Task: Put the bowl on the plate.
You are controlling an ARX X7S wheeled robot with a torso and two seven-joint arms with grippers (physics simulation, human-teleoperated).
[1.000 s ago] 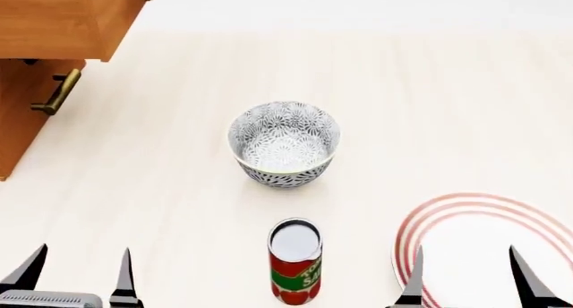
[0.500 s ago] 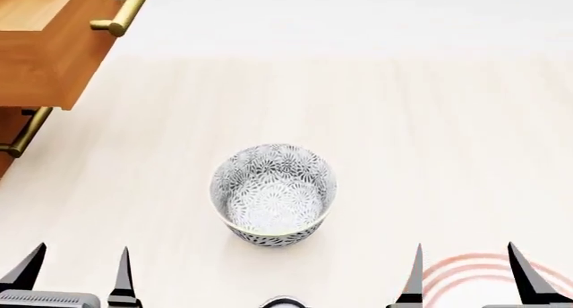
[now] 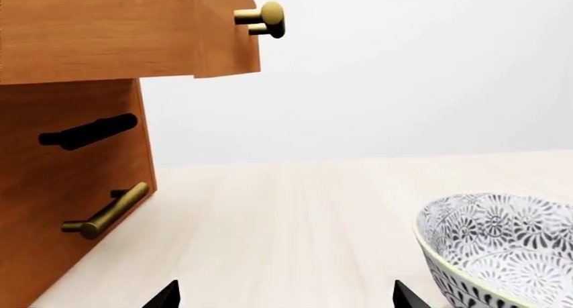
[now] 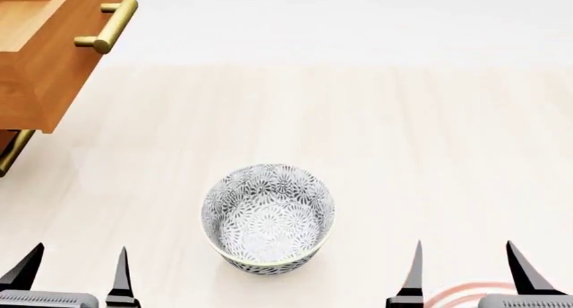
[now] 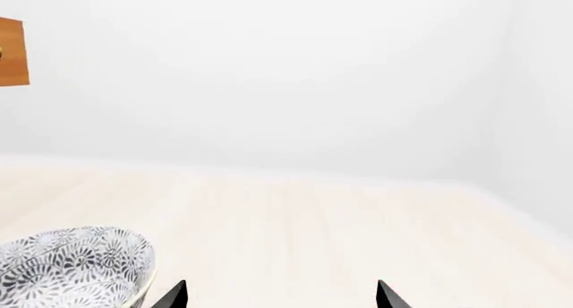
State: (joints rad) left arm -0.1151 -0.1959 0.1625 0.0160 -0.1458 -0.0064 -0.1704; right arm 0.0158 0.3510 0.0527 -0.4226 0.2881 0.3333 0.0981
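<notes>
Bowl point(image 4: 268, 218) sits upright on the pale wood table point(image 4: 376, 133), low centre in head view, empty, patterned inside and out, nothing touching it. It lies between the two grippers and a bit ahead of them. Left wrist view shows the bowl point(image 3: 501, 251) off to one side of the left fingers, apart from them; right wrist view catches part of the bowl point(image 5: 76, 268) at the frame edge, also clear of the right fingers

Plate point(image 4: 457, 297): only a sliver of red rings shows at the bottom edge of head view, right of the bowl and well apart from it, just by the right gripper tips. Bowl is not on the plate

Left gripper point(image 4: 74, 268) at bottom left of head view, fingers spread wide, holding nothing. Right gripper point(image 4: 465, 264) at bottom right, fingers spread wide, also empty. Both sit above the table, near edge

Wooden cabinet point(image 4: 49, 49) at far left, a drawer pulled out with a brass handle point(image 4: 107, 24); left wrist view shows more brass handles point(image 3: 107, 209) on its front, near the bowl's side of the table but apart from it
</notes>
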